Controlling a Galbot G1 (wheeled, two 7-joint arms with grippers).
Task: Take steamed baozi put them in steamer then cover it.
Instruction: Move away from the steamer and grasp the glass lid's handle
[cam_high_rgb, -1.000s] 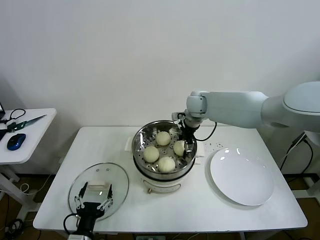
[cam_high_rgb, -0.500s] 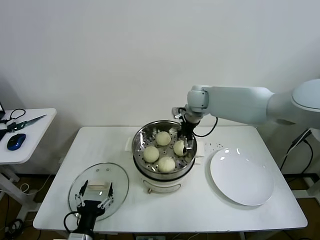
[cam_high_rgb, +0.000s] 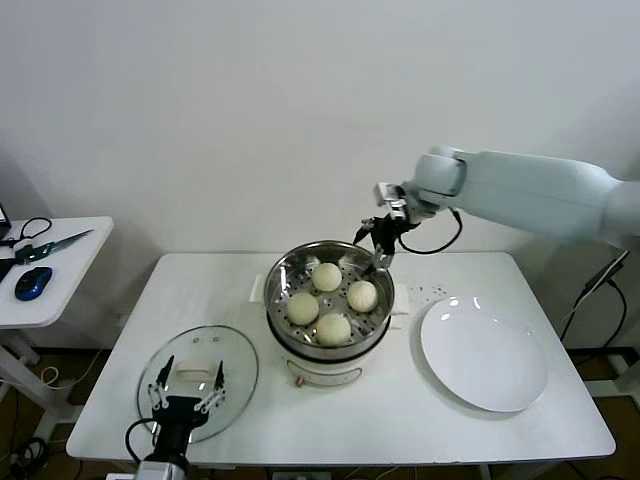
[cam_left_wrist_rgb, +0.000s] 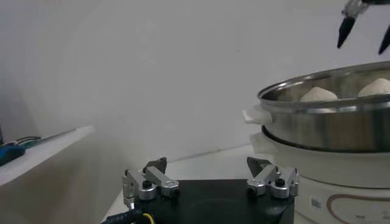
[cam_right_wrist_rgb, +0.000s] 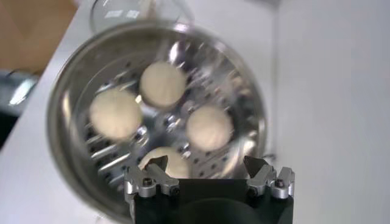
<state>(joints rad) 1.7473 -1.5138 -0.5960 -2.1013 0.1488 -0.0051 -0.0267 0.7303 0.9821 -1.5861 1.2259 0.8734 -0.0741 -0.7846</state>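
Note:
Several cream-white baozi (cam_high_rgb: 327, 276) lie on the perforated tray of the steel steamer (cam_high_rgb: 283, 268), mid-table on its white base. My right gripper (cam_high_rgb: 381, 246) hangs open and empty just above the pot's back right rim. In the right wrist view it (cam_right_wrist_rgb: 206, 164) looks down on the baozi (cam_right_wrist_rgb: 209, 127) in the steamer (cam_right_wrist_rgb: 72, 91). The glass cover (cam_high_rgb: 235, 358) lies flat on the table at the front left. My left gripper (cam_high_rgb: 185, 400) is open over the cover's near edge, close to its white handle (cam_high_rgb: 193, 372). The left wrist view shows that gripper (cam_left_wrist_rgb: 206, 164) open and the steamer (cam_left_wrist_rgb: 329, 128) ahead.
A flat white plate (cam_high_rgb: 484, 352) lies to the right of the steamer. A small white side table (cam_high_rgb: 60, 262) with a blue mouse and cables stands to the left. A white wall runs close behind the table.
My right gripper has risen out of the pot and moved back and to the right, leaving the right-hand baozi on the tray. The left gripper has barely moved.

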